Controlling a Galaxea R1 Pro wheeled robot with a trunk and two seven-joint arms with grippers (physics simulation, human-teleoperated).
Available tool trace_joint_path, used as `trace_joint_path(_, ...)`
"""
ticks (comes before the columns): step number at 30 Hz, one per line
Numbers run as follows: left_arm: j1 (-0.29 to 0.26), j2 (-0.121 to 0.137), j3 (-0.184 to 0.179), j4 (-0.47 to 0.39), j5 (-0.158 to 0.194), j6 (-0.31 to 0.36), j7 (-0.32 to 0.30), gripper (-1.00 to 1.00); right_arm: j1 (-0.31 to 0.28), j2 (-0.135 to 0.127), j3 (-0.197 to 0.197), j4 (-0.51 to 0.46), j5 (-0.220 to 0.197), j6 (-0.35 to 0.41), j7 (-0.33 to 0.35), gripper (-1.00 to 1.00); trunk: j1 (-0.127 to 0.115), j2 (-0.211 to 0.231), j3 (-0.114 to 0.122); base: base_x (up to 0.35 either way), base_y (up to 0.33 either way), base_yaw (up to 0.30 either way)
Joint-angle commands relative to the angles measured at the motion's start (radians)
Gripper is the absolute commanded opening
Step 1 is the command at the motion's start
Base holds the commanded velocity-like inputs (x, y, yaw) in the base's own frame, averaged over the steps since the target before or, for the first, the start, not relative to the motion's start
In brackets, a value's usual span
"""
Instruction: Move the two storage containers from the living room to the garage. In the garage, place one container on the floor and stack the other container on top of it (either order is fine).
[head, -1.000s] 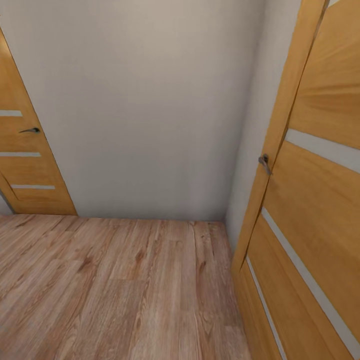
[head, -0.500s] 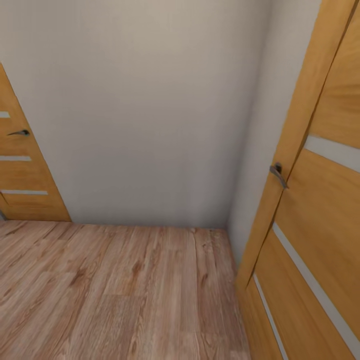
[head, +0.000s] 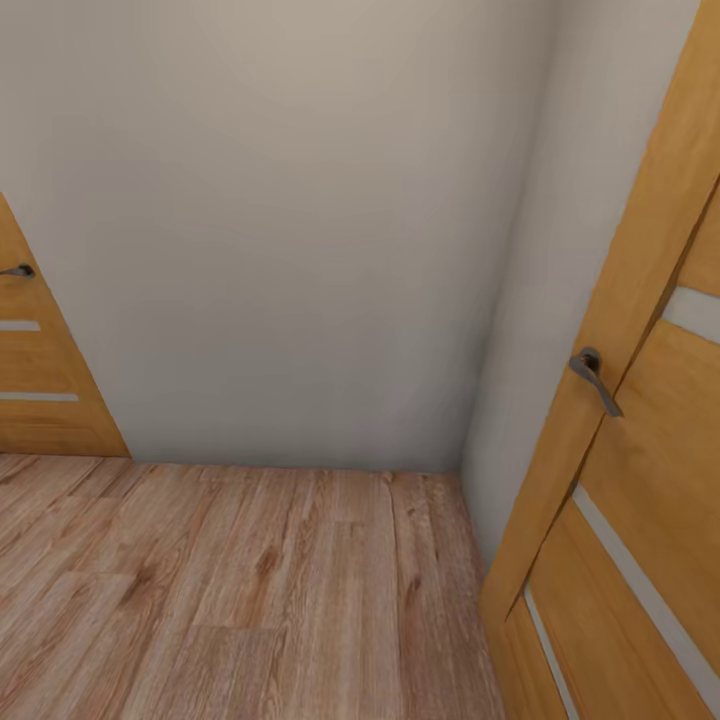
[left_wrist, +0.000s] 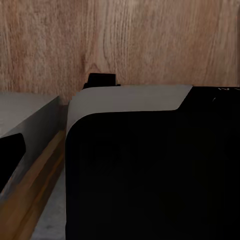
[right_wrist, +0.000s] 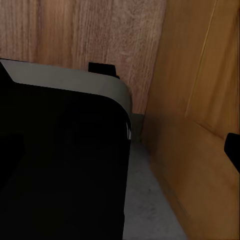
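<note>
Now closer to the right door (head: 640, 470), handle (head: 592, 372) lower than before; tool state indiscernible.

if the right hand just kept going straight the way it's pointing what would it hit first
Most likely the robot's own dark body, which blocks most of that line; past it lies the wood plank floor. The wooden door stands to one side. Depth is unclear.

A plain grey-white wall (head: 300, 230) fills the upper head view and meets a light wood plank floor (head: 250, 590) below. At the left edge stands a wooden door (head: 35, 385) with pale strips and a dark handle (head: 18, 270). Close at right, another wooden door (head: 640, 480) carries a grey lever handle (head: 593, 375), seemingly standing open.
</note>
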Motion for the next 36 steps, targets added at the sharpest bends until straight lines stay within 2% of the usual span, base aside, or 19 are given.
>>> trace_joint_path(1,-0.001,0.000,0.003,0.001,0.001,-0.004,0.002,1.00,-0.001,0.001,0.008,0.003,-0.009,-0.005,-0.001,1.00,0.001,0.000,-0.001,0.322,0.000,0.000)
trace_joint_path(16,-0.001,0.000,0.003,0.001,0.001,-0.006,0.002,1.00,-0.001,0.001,0.007,0.003,-0.009,-0.006,-0.001,1.00,0.001,0.000,-0.001,0.308,0.000,0.028)
trace_joint_path(36,-0.001,0.000,0.003,0.001,0.001,-0.008,0.002,1.00,-0.001,0.001,0.008,0.003,-0.009,-0.005,-0.001,1.00,0.001,0.000,-0.001,0.016,0.000,0.261)
